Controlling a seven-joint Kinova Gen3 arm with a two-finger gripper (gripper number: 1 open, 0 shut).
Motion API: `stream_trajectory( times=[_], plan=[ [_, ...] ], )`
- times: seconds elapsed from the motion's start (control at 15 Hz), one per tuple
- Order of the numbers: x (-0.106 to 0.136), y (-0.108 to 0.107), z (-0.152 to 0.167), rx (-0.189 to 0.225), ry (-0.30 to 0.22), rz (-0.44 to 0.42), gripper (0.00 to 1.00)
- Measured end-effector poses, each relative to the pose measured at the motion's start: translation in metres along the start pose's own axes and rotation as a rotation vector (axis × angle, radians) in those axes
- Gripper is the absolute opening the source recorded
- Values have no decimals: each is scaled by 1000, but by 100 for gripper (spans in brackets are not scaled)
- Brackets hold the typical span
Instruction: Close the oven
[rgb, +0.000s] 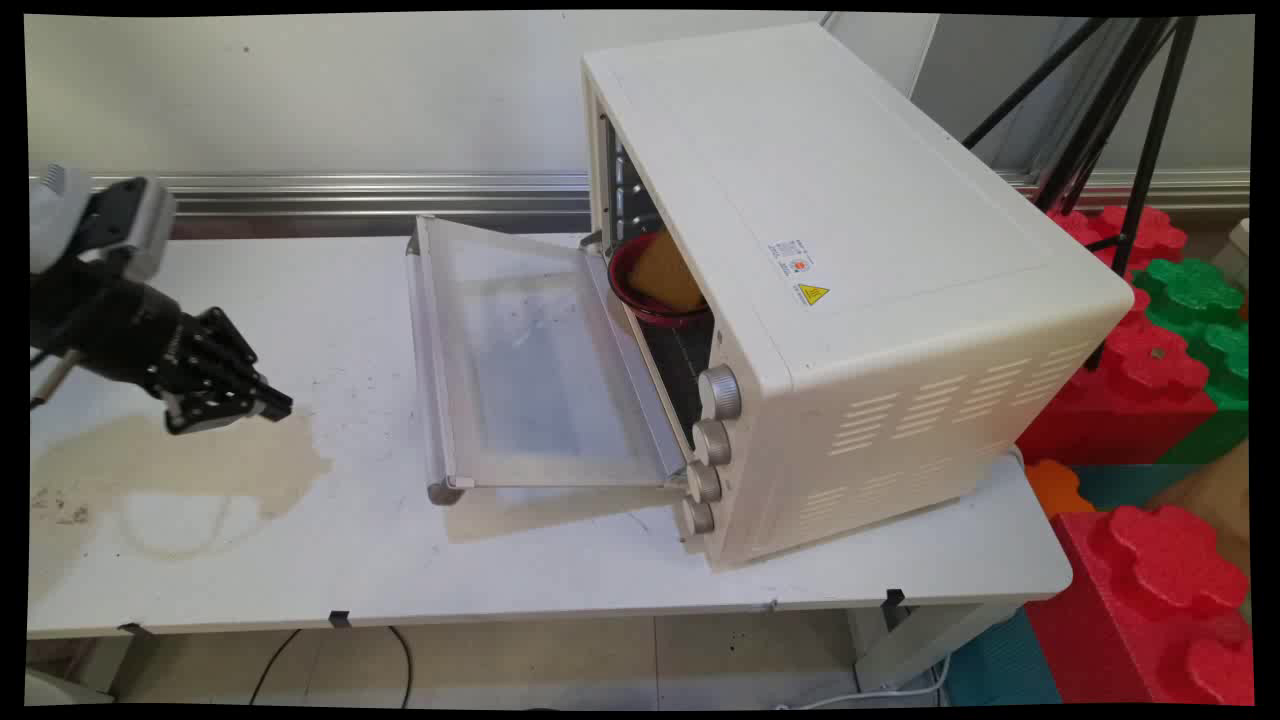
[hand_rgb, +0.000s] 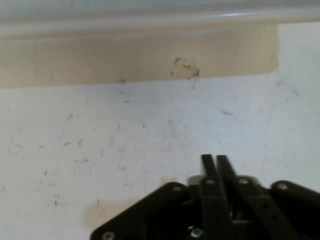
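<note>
At frame left we see the gripper (rgb: 268, 406) clenched on nothing, over the stained white table (rgb: 350, 560). Right of it, one oven (rgb: 850, 290), door (rgb: 540, 370) open, holds one red bowl (rgb: 628, 290); four knobs (rgb: 718, 392).

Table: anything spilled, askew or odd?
Yes. A tan stain spreads over the table at its left, under the shut gripper. The oven sits skewed, its door dropped open, with a red bowl inside.
</note>
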Motion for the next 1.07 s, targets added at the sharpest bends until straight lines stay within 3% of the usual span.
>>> stream_trajectory(
  times=[1.07],
  plan=[
    [38, -16, 89, 34, 2, 15, 0]
  ],
)
